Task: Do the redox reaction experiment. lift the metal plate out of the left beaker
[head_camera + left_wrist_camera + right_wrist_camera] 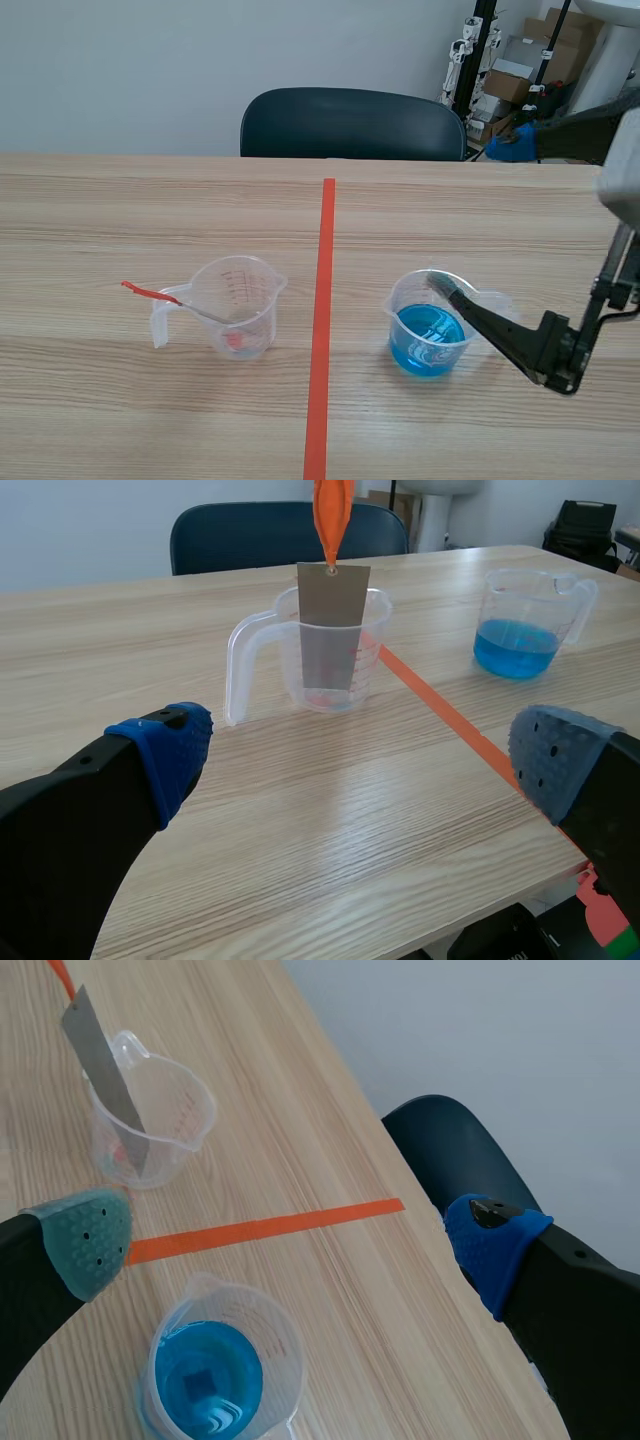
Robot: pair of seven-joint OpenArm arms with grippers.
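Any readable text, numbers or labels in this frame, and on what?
No text is readable.
Red graduation marks on the clear plastic measuring beaker holding the grey metal plate: too small to read.
Cardboard boxes in the background: any print too blurred to read.

A light wooden table (120,220) with a fine lengthwise grain carries everything here. An orange-red tape line (322,330) (a mark, not a thing) runs down its middle, away from the robot. Two clear plastic measuring beakers stand upright on the bare wood, one on each side of the line and both near it. The left beaker (250,290) has its handle turned outward, away from the tape. The right beaker (415,320) holds blue liquid (425,340) in its lower part, and its handle also points away from the tape.
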